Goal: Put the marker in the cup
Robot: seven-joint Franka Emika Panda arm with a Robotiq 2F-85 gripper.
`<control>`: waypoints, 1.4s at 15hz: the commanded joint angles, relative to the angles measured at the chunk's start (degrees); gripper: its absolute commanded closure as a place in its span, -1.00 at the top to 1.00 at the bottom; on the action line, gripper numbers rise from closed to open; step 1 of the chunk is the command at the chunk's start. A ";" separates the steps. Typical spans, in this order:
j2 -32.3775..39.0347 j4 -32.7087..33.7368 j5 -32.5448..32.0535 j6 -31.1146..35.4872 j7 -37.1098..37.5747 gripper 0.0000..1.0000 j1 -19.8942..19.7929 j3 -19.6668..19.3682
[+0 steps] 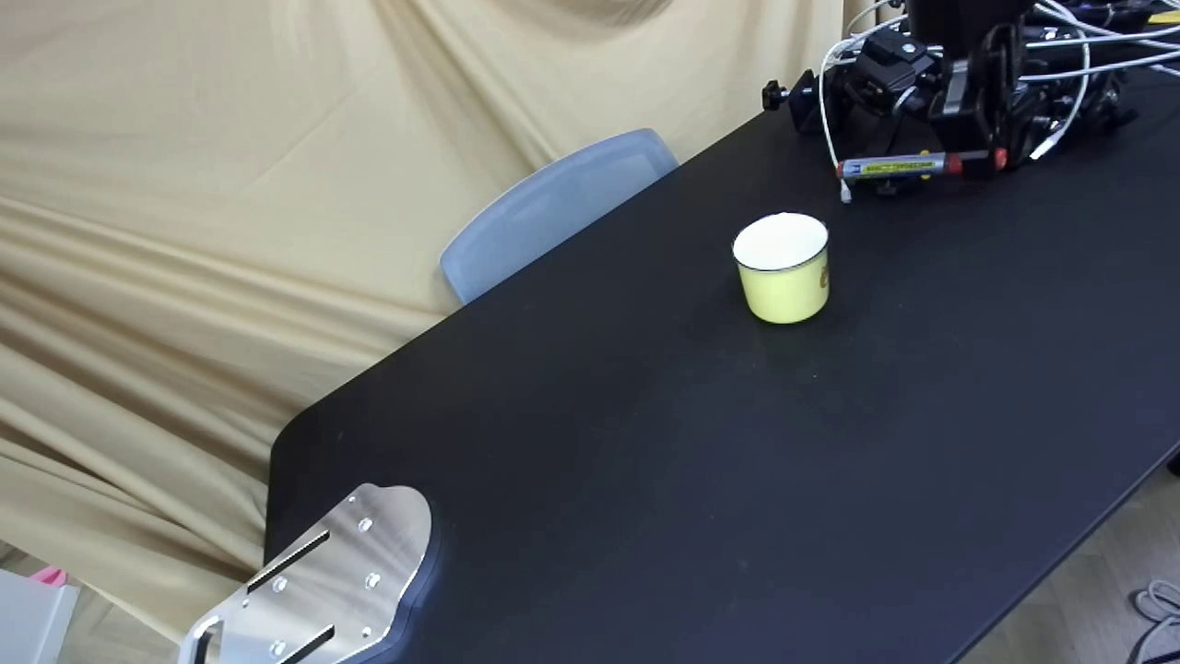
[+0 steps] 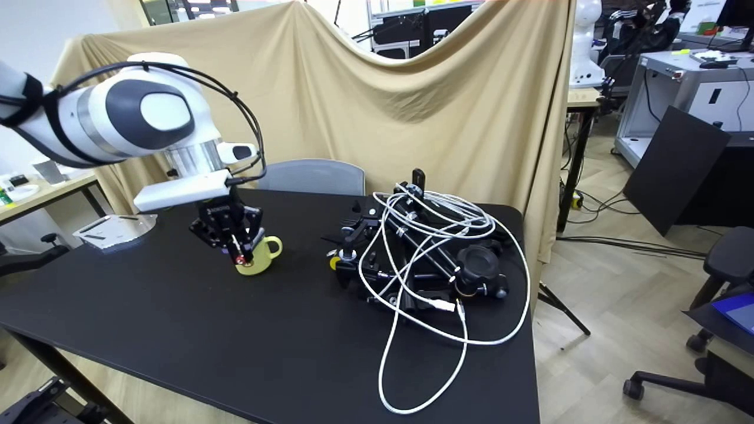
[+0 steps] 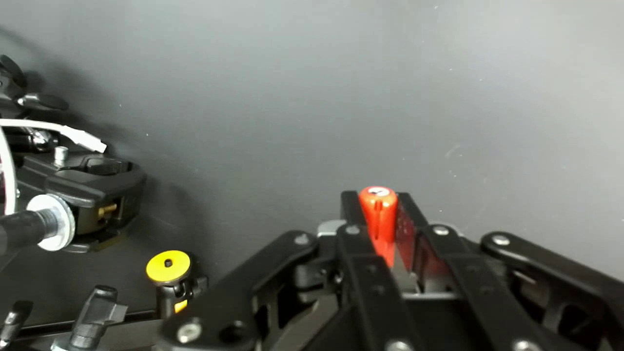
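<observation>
The marker (image 1: 894,166) has a silver-blue barrel with a yellow label and red ends. My gripper (image 1: 985,160) is shut on it near one red end and holds it about level. In the wrist view the marker's red end (image 3: 379,212) sticks up between the fingertips (image 3: 378,196). The pale yellow-green cup (image 1: 785,290) stands upright on the table, its white inside facing up. In an exterior view the gripper (image 2: 240,254) partly covers the cup (image 2: 259,262), and only the marker's red end (image 2: 240,259) shows clearly. The cup is out of the wrist view.
The black table (image 1: 599,480) carries a pile of black clamps and stands (image 2: 412,253) with loose white cables (image 2: 465,340). Part of the pile, with a yellow disc (image 3: 168,266), shows in the wrist view. A metal plate (image 1: 341,572) lies at a table end. A grey chair (image 2: 315,176) stands behind.
</observation>
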 commanded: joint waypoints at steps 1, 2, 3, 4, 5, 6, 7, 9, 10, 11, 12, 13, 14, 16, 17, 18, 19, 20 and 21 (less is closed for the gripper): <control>0.12 7.00 2.64 -13.85 -0.33 -0.90 0.61 2.08; 1.03 9.23 3.03 -17.22 -0.20 -0.90 0.89 2.67; 1.95 11.24 3.24 -19.90 -0.01 -0.90 1.15 3.22; 3.08 13.14 3.40 -22.05 0.04 -0.90 1.43 3.72; 4.07 14.74 3.37 -23.82 0.21 -0.90 1.66 4.11; 5.31 16.31 3.36 -25.09 0.25 -0.90 1.91 4.50; 6.49 17.69 3.41 -26.12 0.27 -0.90 2.07 4.80; 9.32 20.55 3.60 -27.95 0.43 -0.90 2.28 5.22; 10.61 21.78 3.80 -28.70 0.50 -0.90 2.30 5.33; 12.02 23.18 3.97 -29.54 0.47 -0.90 2.31 5.39; 13.24 24.40 4.12 -30.17 0.58 -0.90 2.29 5.43; 14.49 25.69 4.48 -31.06 0.60 -0.90 2.22 5.45; 15.63 26.85 4.77 -31.85 0.88 -0.90 2.20 5.42; 17.96 29.31 5.94 -33.97 1.23 -0.90 2.08 5.41; 18.97 30.44 6.56 -34.90 1.17 -0.90 2.04 5.45; 19.92 31.50 6.82 -35.68 1.08 -0.90 2.07 5.49; 20.77 32.48 7.05 -36.33 1.12 -0.90 2.10 5.51; 21.72 33.47 7.20 -36.92 1.30 -0.90 2.19 5.51; 22.52 34.34 7.20 -37.43 1.43 -0.90 2.23 5.47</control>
